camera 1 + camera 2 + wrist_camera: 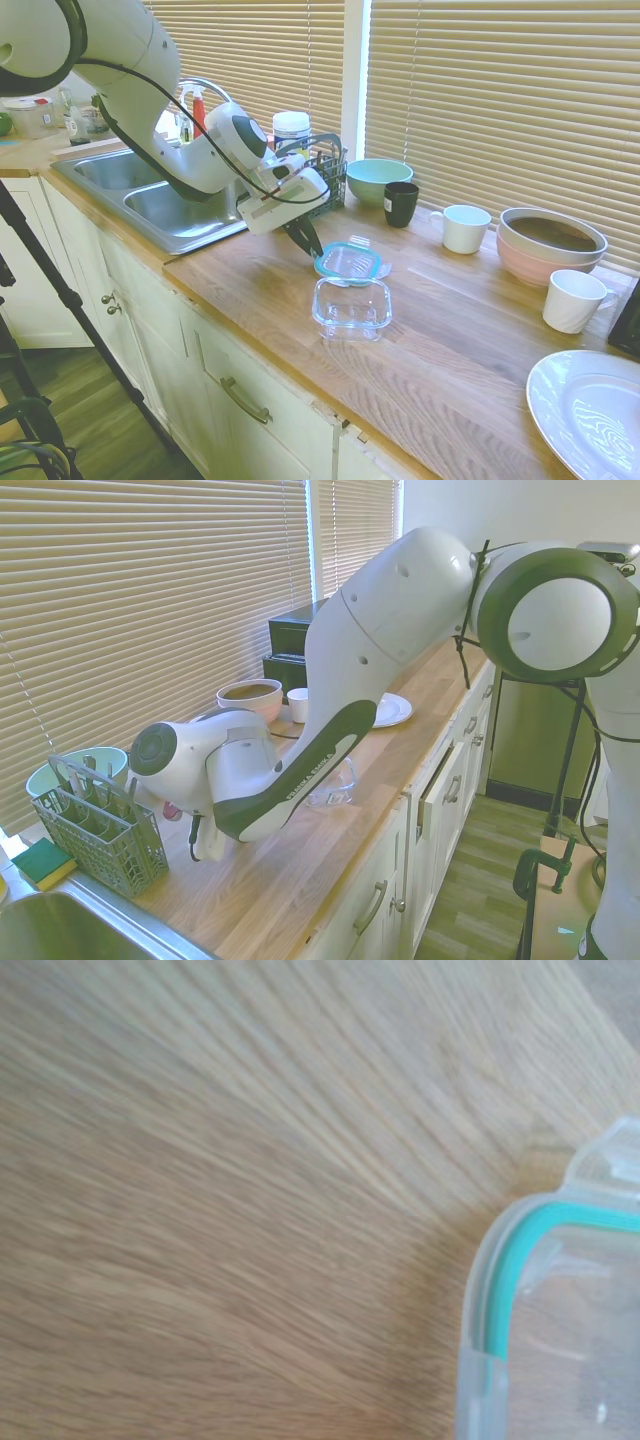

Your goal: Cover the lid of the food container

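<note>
First exterior view shows the jaws clamped on the lid (349, 260), carried just behind the food container (351, 308); next, centre it above and lower.

you see a corner of the lid (560, 1330), teal seal and clear tab, over the blurred wooden countertop (230, 1190).

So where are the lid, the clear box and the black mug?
lid (349, 261): first exterior view, its clear middle.
clear box (351, 309): first exterior view, its near wall.
black mug (400, 204): first exterior view, its side.
</note>
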